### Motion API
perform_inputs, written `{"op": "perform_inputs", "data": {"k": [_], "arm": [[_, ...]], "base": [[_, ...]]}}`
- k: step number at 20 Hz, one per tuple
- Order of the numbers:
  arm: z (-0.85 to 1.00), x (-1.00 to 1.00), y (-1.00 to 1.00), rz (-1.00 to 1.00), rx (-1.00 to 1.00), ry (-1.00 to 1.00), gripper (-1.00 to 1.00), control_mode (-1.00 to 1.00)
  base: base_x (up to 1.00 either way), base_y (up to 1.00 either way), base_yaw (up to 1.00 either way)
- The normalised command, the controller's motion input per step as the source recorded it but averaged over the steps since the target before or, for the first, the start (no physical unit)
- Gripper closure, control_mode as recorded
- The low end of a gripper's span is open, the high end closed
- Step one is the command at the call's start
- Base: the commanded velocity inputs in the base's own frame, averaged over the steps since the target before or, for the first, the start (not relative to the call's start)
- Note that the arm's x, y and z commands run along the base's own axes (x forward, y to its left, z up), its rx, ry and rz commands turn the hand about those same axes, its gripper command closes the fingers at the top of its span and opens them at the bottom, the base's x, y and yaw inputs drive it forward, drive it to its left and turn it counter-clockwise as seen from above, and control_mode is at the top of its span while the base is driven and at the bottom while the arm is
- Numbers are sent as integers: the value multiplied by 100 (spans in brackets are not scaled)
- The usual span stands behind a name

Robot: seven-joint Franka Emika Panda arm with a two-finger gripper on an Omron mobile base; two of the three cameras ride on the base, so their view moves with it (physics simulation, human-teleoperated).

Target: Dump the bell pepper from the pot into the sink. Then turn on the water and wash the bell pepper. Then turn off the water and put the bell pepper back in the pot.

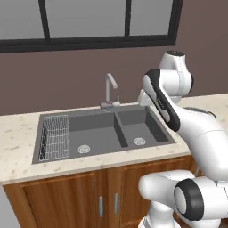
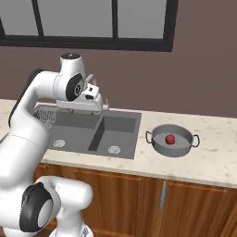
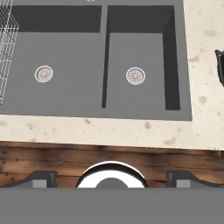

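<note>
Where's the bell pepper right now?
In the right base view, the bell pepper sits inside the pot on the counter, right of the sink.

bell pepper (image 2: 170, 138) in pot (image 2: 157, 144) | pot on counter (image 2: 208, 159), right of sink (image 2: 121, 125)

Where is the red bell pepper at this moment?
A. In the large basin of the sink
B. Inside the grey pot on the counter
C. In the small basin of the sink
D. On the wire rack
B. In the right base view the bell pepper lies inside the pot, which stands on the counter beside the sink; both basins hold only their drains.
</note>
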Motion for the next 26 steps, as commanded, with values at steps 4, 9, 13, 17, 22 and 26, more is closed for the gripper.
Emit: {"op": "perform_inputs", "data": {"k": [4,9,13,17,22,26], "arm": [[0,0,0,0,0,0,-100,100],[0,0,0,0,0,0,-100,100],[0,0,0,0,0,0,-100,100],[0,0,0,0,0,0,-100,100],[0,0,0,0,0,0,-100,100],[0,25,5,2,0,5,-100,-100]], "base": [[7,-54,0],[32,-43,4],[51,-30,6],[59,-11,6],[69,2,3],[30,2,1]]}}
